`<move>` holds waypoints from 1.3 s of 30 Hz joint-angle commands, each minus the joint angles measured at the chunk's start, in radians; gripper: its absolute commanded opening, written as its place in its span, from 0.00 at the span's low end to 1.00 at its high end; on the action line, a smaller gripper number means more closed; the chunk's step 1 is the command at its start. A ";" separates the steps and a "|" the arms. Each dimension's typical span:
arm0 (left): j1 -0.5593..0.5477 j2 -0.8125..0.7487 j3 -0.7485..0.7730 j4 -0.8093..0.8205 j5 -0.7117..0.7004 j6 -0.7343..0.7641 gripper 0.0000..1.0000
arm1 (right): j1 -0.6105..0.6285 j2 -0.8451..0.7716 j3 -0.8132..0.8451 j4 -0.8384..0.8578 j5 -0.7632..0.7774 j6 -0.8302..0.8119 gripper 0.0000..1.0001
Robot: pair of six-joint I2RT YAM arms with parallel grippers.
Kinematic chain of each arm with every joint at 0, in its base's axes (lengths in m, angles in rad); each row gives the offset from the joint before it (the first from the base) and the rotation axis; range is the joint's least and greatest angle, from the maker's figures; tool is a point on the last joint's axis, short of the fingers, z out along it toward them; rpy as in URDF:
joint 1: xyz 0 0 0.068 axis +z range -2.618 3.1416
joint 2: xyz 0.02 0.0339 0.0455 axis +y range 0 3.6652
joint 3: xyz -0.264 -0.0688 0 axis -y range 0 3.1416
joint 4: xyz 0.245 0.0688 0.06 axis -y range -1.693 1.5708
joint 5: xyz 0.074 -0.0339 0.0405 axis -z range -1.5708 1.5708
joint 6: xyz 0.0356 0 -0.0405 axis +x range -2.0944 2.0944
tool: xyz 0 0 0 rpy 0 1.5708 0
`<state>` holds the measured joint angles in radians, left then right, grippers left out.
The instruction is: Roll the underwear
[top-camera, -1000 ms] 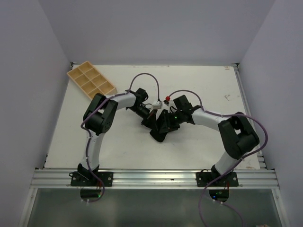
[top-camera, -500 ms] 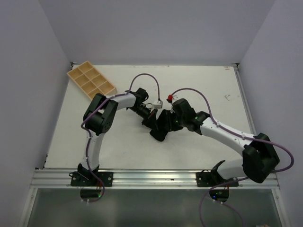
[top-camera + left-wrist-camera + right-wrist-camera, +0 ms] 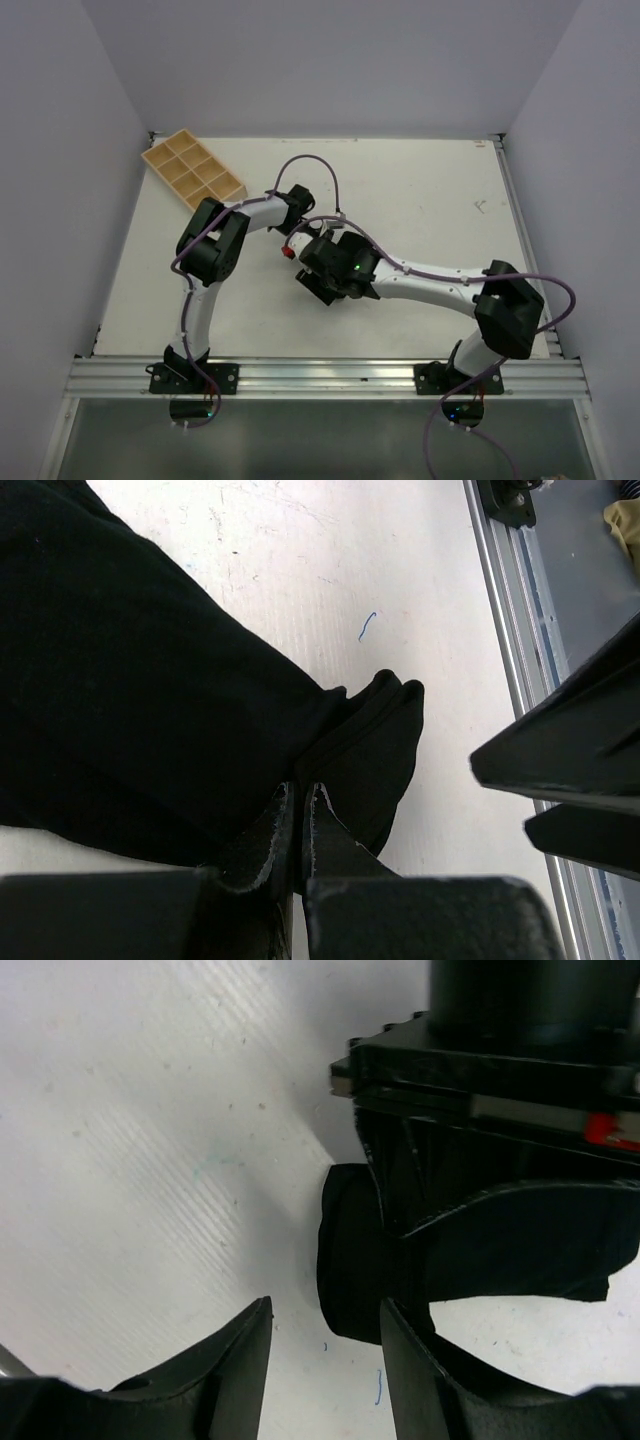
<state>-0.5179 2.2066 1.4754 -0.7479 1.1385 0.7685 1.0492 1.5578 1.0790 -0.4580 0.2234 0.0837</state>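
The underwear (image 3: 130, 680) is black matte fabric lying on the white table. My left gripper (image 3: 300, 788) is shut on a folded edge of it, with a small lobe of cloth sticking out beyond the fingers. In the right wrist view the bunched end of the underwear (image 3: 350, 1260) hangs under the left gripper's housing (image 3: 480, 1070). My right gripper (image 3: 325, 1310) is open, low over the table, its right finger (image 3: 400, 1330) close to that end. In the top view the right wrist (image 3: 340, 268) covers most of the garment, beside the left gripper (image 3: 303, 248).
A wooden compartment tray (image 3: 193, 170) lies at the back left of the table. An aluminium rail (image 3: 330, 375) runs along the near edge and shows in the left wrist view (image 3: 510, 630). White walls enclose the table on three sides.
The right arm has stretched out and its wrist has swung left, from the right of the underwear to over it. The left arm has stayed in place, still holding the fabric.
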 commanded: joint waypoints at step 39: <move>-0.004 0.019 0.043 0.001 -0.125 0.014 0.00 | 0.083 0.334 0.145 -0.162 0.235 -0.285 0.54</move>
<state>-0.5198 2.2070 1.4960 -0.7521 1.0855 0.7437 1.1336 1.8668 1.1847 -0.6159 0.4828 -0.1791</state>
